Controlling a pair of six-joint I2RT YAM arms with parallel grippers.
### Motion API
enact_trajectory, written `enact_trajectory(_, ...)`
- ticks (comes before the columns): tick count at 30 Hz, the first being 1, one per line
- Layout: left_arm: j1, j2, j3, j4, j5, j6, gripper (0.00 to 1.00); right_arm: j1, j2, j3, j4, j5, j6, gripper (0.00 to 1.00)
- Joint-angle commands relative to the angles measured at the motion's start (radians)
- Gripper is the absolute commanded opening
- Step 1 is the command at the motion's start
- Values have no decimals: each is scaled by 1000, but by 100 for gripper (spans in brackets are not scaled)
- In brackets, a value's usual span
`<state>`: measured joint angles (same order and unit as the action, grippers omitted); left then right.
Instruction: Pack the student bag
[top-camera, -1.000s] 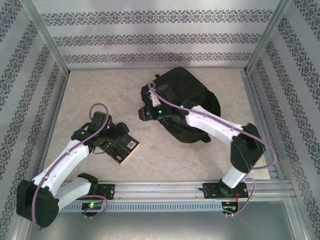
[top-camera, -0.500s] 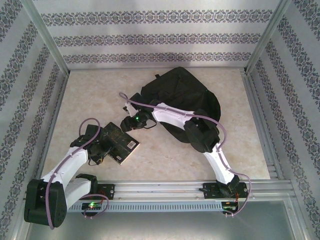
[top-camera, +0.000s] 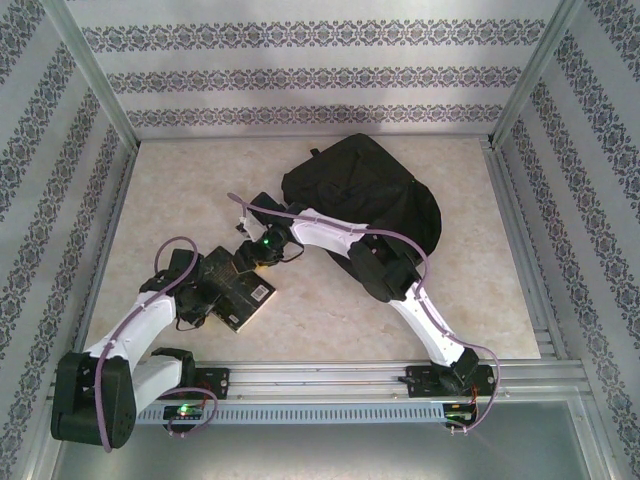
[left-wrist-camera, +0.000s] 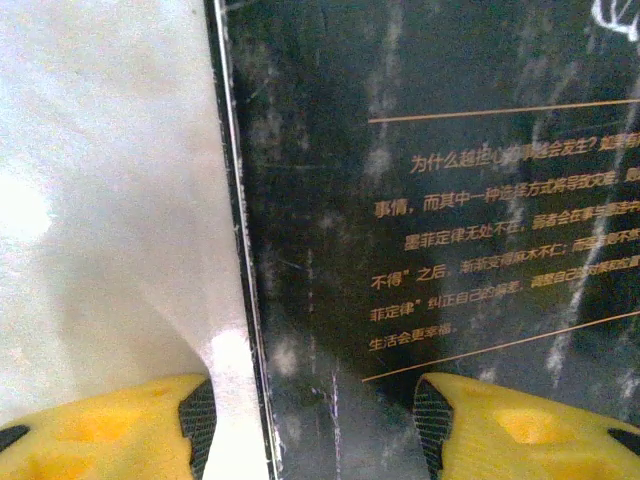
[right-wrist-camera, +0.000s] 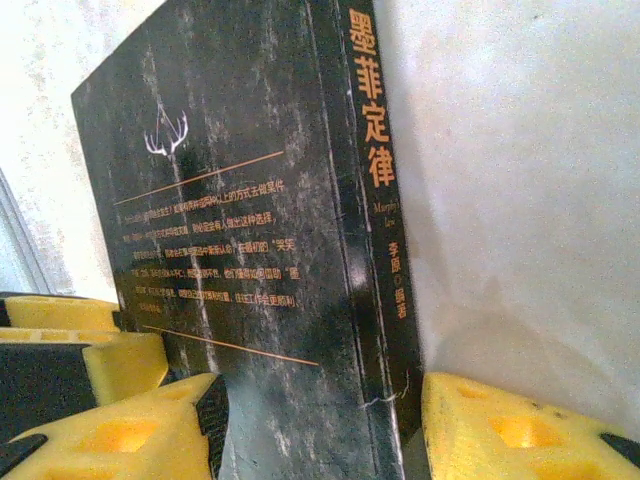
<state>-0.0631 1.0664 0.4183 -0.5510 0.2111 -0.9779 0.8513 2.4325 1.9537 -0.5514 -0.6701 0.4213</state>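
Note:
The student bag (top-camera: 370, 190), a large black backpack, lies at the back right of the table, with no gripper on it. A black book (top-camera: 250, 296) with orange lettering lies left of it. My left gripper (top-camera: 207, 292) sits at the book's left side. Its jaws are apart: one finger (left-wrist-camera: 100, 430) over the table, the other (left-wrist-camera: 520, 430) over the book's cover (left-wrist-camera: 450, 200). My right gripper (top-camera: 252, 257) reaches the book's far right edge, jaws apart on either side of the spine (right-wrist-camera: 375, 200). Seen from each wrist, the left gripper (left-wrist-camera: 315, 395) and right gripper (right-wrist-camera: 322, 392) hold nothing.
Patterned walls with metal posts (top-camera: 90, 90) enclose the marble tabletop (top-camera: 180, 180). A metal rail (top-camera: 320, 375) with both arm bases runs along the near edge. The right arm (top-camera: 390, 270) stretches across the front of the bag.
The right arm has swung left from the bag to the book. The left gripper's jaws have narrowed and that arm has drawn back to the book's left edge.

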Motion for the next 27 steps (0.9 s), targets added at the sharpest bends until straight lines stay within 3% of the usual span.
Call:
enact_trajectory(1, -12, 107, -86, 402, 168, 0, 55, 47, 8, -7, -22, -256, -10, 54)
enact_trajectory(6, -12, 114, -81, 408, 179, 16, 51, 47, -37, -116, 137, -442, 91, 54)
enact_trajectory(13, -12, 97, -84, 404, 199, 24, 47, 46, -80, -211, 345, -549, 248, 53)
enact_trajectory(17, -13, 80, -83, 423, 263, 24, 45, 56, -102, -239, 396, -572, 296, 53)
enact_trajectory(22, -45, 44, -33, 360, 323, 41, 44, 57, -97, -241, 332, -540, 259, 51)
enact_trajectory(27, -52, 17, -42, 345, 327, 37, 44, 55, -57, -241, 328, -500, 272, 40)
